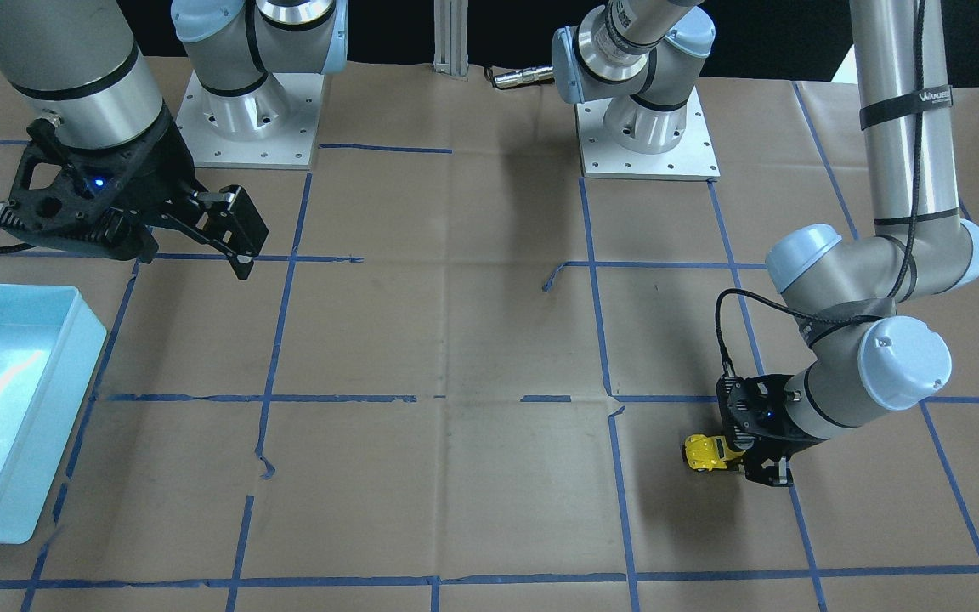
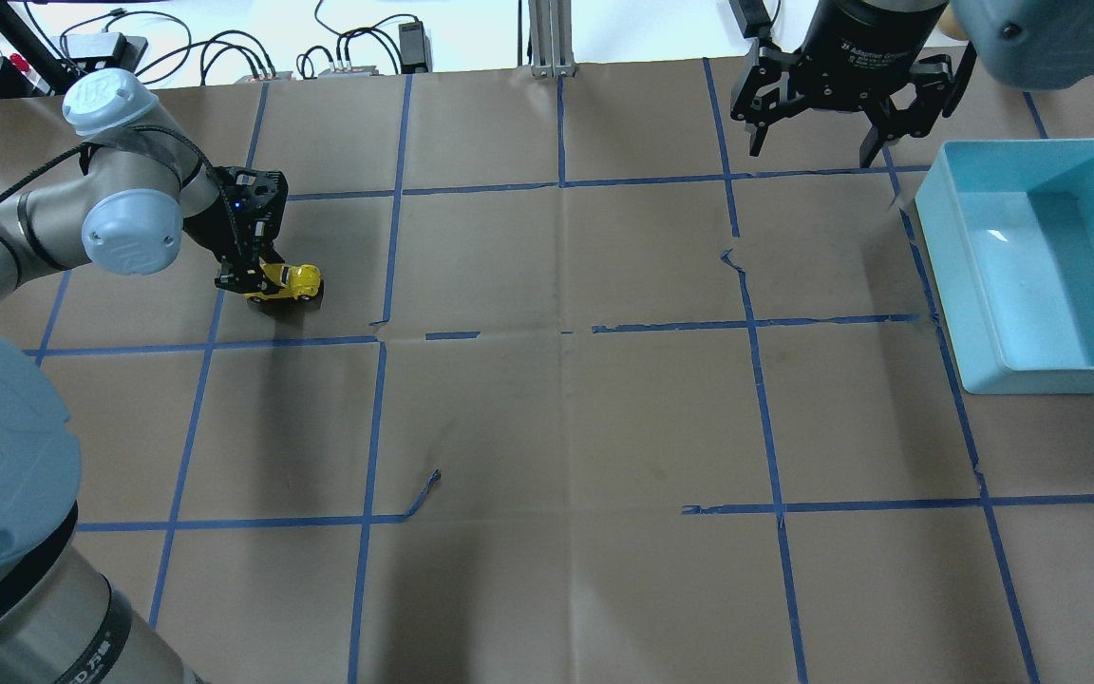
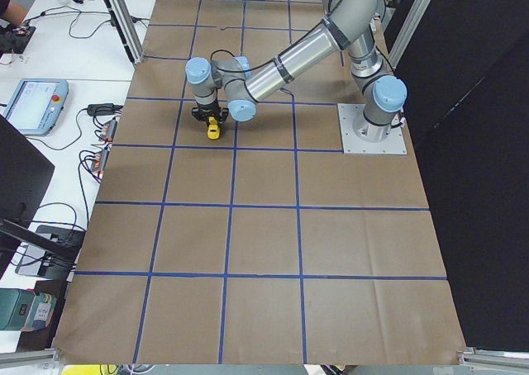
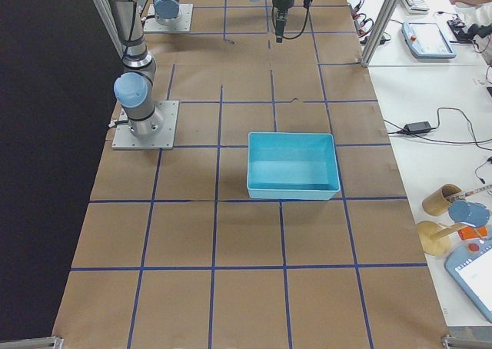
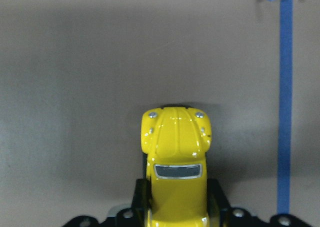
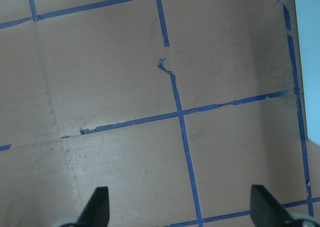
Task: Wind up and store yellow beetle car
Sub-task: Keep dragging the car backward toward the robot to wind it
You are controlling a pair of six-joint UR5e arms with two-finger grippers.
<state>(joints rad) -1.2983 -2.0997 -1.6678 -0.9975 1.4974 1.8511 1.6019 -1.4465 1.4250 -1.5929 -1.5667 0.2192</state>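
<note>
The yellow beetle car (image 2: 292,282) is on the brown paper at the table's left side, also seen in the front view (image 1: 708,452) and the left side view (image 3: 213,128). My left gripper (image 2: 258,282) is down at table level and shut on the car's rear half. In the left wrist view the car (image 5: 176,152) points away from the camera, with a black finger (image 5: 141,197) pressed against each flank. My right gripper (image 2: 818,142) is open and empty, held high near the far edge, its fingertips (image 6: 99,202) wide apart.
A light blue bin (image 2: 1041,256) stands at the right side of the table, also seen in the front view (image 1: 5,408) and the right side view (image 4: 293,165). Blue tape lines (image 2: 561,328) grid the brown paper. The arm bases (image 1: 647,127) are bolted at the robot's edge.
</note>
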